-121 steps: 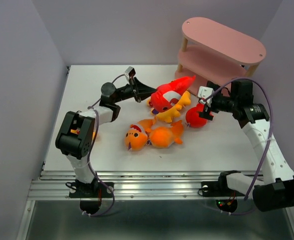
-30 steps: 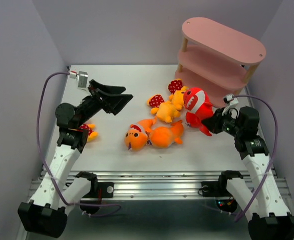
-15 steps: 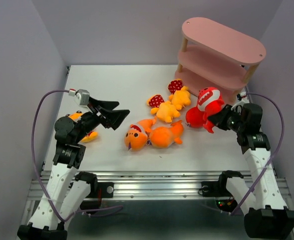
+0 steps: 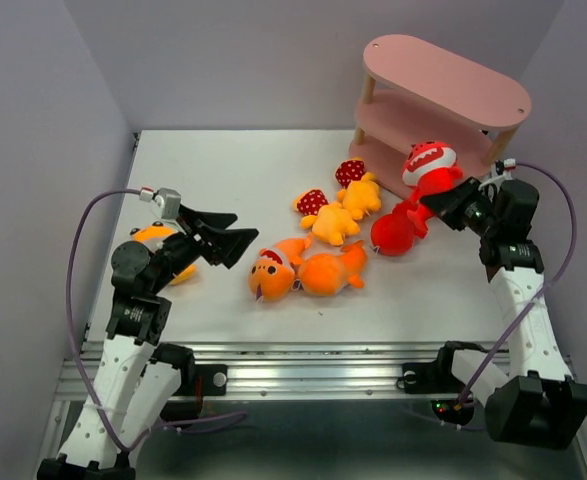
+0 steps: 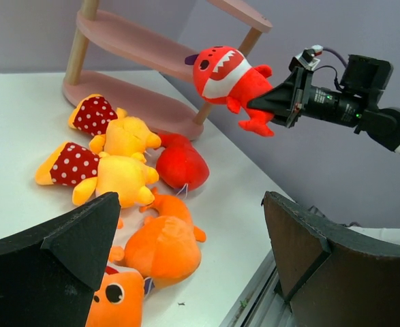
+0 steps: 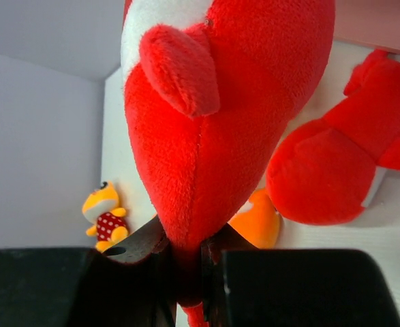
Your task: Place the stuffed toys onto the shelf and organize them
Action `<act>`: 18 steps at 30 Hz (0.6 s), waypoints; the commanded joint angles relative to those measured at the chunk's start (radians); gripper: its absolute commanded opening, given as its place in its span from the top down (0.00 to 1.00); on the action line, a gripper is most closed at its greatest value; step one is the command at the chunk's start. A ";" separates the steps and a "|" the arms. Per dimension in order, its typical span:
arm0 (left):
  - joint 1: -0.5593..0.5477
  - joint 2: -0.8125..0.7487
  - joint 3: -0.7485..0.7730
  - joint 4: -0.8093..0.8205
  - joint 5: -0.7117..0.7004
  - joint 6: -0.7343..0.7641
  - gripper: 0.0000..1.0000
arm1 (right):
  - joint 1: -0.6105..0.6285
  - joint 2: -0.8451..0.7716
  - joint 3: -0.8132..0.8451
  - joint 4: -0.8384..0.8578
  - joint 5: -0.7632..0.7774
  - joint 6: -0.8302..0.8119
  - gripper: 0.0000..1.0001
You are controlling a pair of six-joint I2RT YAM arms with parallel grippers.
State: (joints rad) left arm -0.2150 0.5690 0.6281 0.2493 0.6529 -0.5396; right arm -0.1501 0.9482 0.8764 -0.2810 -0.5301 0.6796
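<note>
Right tool (image 4: 453, 203) is clamped on the tail end of a red plush shark with a white toothy mouth (image 4: 428, 163). It's holding it up off the white tabletop (image 4: 233, 160), right by the pink three-tier shelf with wooden posts (image 4: 443, 80) at the far right corner, not on any board. Left tool (image 4: 243, 228) hangs near the left edge, fingers spread wide, nothing in it. Another red plush shark (image 4: 391, 232) lies by the shelf's foot, next to two yellow plush figures with red dotted bits (image 4: 331, 222). Two orange plush sharks (image 4: 333, 272) sit mid-tabletop, and a third little yellow figure (image 6: 104, 204) is at the left edge.
</note>
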 commanded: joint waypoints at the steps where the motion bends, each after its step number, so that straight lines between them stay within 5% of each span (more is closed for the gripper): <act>1: -0.004 -0.023 -0.019 0.064 0.002 -0.025 0.02 | -0.020 0.047 0.038 0.241 -0.044 0.178 0.99; 18: -0.004 -0.018 -0.031 0.104 0.008 -0.080 0.02 | -0.138 0.308 0.041 0.667 0.053 0.459 0.99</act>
State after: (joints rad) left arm -0.2150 0.5545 0.5819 0.2890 0.6525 -0.6117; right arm -0.2749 1.2293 0.8894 0.2008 -0.5220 1.0565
